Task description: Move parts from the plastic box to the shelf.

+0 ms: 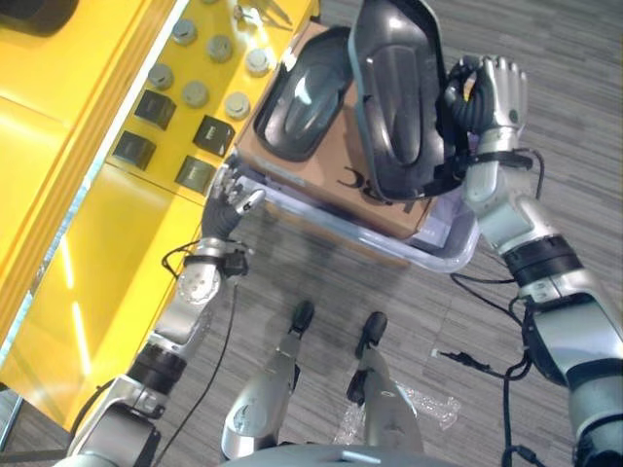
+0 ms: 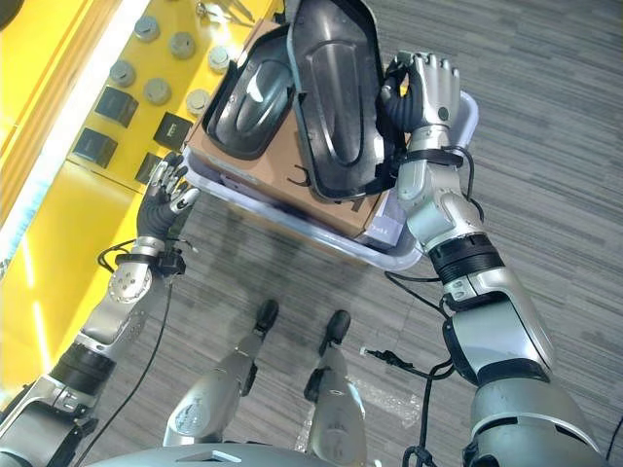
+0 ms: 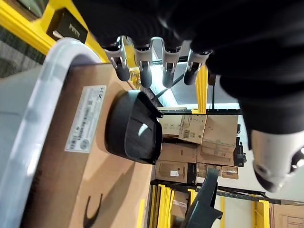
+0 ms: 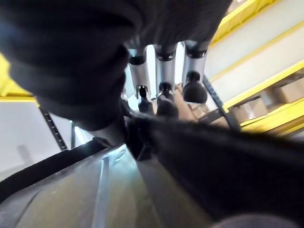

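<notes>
The big yellow shelf (image 1: pixel 88 195) is on the robot's left. It already has small round grey parts (image 1: pixel 196 93) and little black blocks (image 1: pixel 155 108) on it. Next to the shelf, on a cardboard box, is the clear plastic box (image 1: pixel 458 255). A brown cardboard box (image 1: pixel 321 175) sits inside it, and one black curved part (image 1: pixel 304 92) lies on top of the cardboard.

The right hand (image 1: pixel 484 92) has lifted a second black part (image 1: pixel 397 97) up over the plastic box. Its fingers are curled tight round the edge of that part, and the part is almost flat, hollow side up.

The left hand (image 1: pixel 230 199) is by the near corner of the plastic box, close to the shelf edge. Its fingers are loose and it holds nothing.

I think the step now is to carry the lifted part to the shelf. To do it well, hold on tight, because the part is big and held by one edge. Swing it slowly over the other black part without bumping it. The free hand could help hold it steady. Put it down on a bare spot of the shelf, away from the small parts.
</notes>
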{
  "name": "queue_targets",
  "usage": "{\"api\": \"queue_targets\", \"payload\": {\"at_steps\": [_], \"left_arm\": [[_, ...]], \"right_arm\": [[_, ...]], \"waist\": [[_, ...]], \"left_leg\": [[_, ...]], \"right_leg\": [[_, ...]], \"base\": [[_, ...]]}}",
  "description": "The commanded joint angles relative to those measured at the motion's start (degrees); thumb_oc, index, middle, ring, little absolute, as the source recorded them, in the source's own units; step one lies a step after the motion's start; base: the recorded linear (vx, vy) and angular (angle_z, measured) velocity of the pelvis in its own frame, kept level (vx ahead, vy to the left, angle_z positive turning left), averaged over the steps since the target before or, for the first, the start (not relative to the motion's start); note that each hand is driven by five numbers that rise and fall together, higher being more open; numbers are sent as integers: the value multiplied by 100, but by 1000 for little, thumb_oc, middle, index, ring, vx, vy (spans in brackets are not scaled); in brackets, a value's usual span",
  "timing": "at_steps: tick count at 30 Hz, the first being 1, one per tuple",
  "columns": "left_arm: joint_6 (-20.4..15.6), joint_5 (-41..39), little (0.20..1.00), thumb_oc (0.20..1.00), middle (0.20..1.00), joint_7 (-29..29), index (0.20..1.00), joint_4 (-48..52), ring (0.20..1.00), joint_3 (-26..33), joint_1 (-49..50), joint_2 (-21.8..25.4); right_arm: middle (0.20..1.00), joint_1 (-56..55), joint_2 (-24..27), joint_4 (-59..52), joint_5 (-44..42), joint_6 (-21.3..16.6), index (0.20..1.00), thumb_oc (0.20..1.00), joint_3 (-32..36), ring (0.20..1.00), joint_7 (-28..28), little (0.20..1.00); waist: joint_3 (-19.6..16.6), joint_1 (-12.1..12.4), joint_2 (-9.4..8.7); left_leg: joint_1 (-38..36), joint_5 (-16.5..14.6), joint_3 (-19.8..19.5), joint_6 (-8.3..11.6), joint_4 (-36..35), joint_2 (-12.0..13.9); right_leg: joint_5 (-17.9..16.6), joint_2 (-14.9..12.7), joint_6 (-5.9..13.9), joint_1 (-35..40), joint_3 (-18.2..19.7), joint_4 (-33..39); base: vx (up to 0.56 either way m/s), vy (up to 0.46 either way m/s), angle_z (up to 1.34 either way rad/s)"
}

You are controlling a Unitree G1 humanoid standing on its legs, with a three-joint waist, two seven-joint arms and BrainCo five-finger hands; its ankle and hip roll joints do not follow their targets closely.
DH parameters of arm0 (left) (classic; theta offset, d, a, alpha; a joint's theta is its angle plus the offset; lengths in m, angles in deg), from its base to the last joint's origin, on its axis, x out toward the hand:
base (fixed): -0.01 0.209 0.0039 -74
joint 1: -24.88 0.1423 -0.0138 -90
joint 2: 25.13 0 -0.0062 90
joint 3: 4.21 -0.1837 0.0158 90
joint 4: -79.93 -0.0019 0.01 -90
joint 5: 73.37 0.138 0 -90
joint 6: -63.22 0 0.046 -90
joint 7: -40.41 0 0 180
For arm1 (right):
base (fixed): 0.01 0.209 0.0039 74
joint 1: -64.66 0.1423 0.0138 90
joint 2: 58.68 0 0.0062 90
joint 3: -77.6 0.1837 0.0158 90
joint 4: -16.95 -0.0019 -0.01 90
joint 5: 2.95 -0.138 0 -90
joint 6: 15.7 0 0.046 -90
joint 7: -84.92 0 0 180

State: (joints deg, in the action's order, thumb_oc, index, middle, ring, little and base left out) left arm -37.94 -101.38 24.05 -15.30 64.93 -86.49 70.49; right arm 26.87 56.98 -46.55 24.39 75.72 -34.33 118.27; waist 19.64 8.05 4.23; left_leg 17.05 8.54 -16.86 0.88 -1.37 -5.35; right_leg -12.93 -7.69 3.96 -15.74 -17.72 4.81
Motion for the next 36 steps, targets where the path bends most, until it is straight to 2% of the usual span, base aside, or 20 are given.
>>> {"api": "queue_targets", "payload": {"at_steps": [1,4,14,24,36], "left_arm": [[-188,-607,1000,1000,1000,277,1000,237,1000,-288,-45,146],[-105,-948,1000,1000,1000,366,1000,313,1000,-550,-308,124],[-17,-1593,1000,1000,1000,441,1000,398,1000,-958,-619,-76],[242,-1031,1000,1000,1000,389,1000,174,1000,-1133,-751,-283],[293,-847,1000,1000,1000,31,1000,-405,1000,-953,-782,-674]], "right_arm": [[200,103,372,-500,254,-205,200,200,-69,200,41,200],[200,78,387,-932,433,-261,200,200,-205,200,-150,200],[200,29,330,-1419,623,-409,200,200,-586,200,-503,200],[200,-32,34,-1658,706,-471,200,200,-787,200,-751,200],[200,-117,-353,-2140,876,-495,200,200,-891,200,-820,200]], "waist": [[-516,2,-311],[-699,-124,-398],[-1069,-364,-473],[-1351,-434,-402],[-1481,-464,-414]], "left_leg": [[-107,-271,299,243,-363,325],[-295,-343,408,236,-363,383],[-715,-520,719,241,-363,523],[-1032,-637,844,239,-363,581],[-1140,-662,892,227,-363,585]], "right_leg": [[978,-409,629,745,107,-50],[1048,-377,613,867,175,-69],[1131,-258,587,1112,433,-41],[1191,-221,569,1398,483,-12],[1215,-226,555,1530,478,-4]], "base": [[39,-20,-18],[29,-36,-21],[19,-19,-17],[22,-12,-12],[5,0,-1]]}}
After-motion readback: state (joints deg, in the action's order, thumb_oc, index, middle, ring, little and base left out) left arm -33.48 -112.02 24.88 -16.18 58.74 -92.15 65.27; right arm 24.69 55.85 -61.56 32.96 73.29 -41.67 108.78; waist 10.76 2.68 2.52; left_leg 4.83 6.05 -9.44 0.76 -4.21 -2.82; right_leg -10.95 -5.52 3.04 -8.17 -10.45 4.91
